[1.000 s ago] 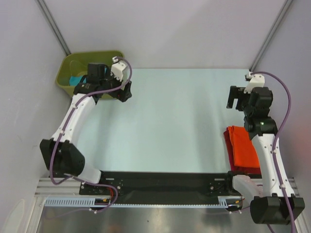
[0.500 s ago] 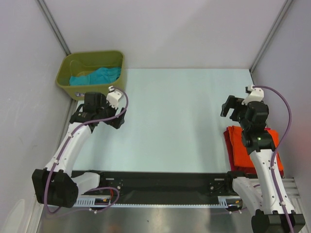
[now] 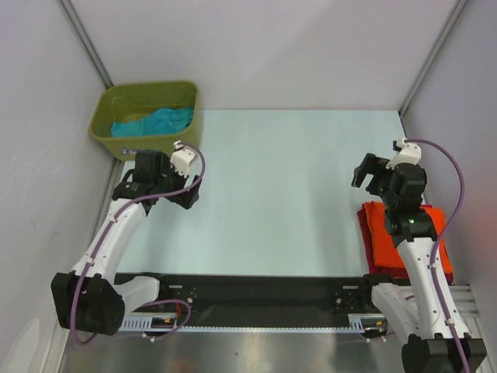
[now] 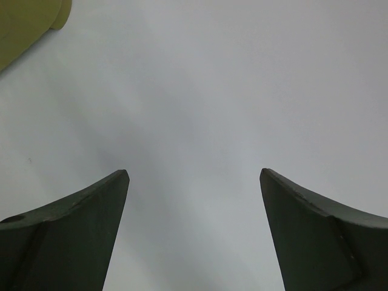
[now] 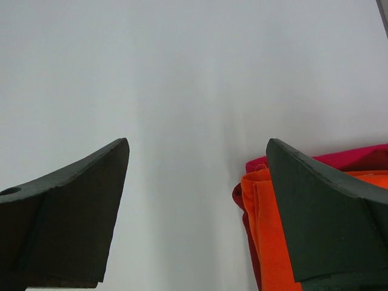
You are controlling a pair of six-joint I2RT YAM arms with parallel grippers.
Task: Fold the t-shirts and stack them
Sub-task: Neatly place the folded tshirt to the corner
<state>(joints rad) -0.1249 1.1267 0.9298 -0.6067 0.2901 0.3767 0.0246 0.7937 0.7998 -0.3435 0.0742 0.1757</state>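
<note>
A crumpled teal t-shirt [image 3: 155, 122] lies inside the olive-green bin [image 3: 105, 105] at the far left. A folded bright orange t-shirt [image 3: 382, 231] lies on a folded dark red t-shirt [image 3: 370, 267] at the near right, partly hidden under my right arm. Both show in the right wrist view, orange t-shirt [image 5: 267, 242] on dark red t-shirt [image 5: 240, 195]. My left gripper [image 3: 159, 188] [image 4: 194, 173] is open and empty over bare table just in front of the bin. My right gripper [image 3: 370, 176] [image 5: 197, 142] is open and empty, just beyond and left of the stack.
The pale table top [image 3: 279, 186] is walled by grey panels at left, back and right. A corner of the bin [image 4: 24, 24] shows at the upper left of the left wrist view. The black arm-mount rail [image 3: 264, 291] runs along the near edge.
My left gripper came back out of the bin toward the near side, uncovering the teal t-shirt. My right gripper drew nearer and slightly left. Little has moved in the last half second.
</note>
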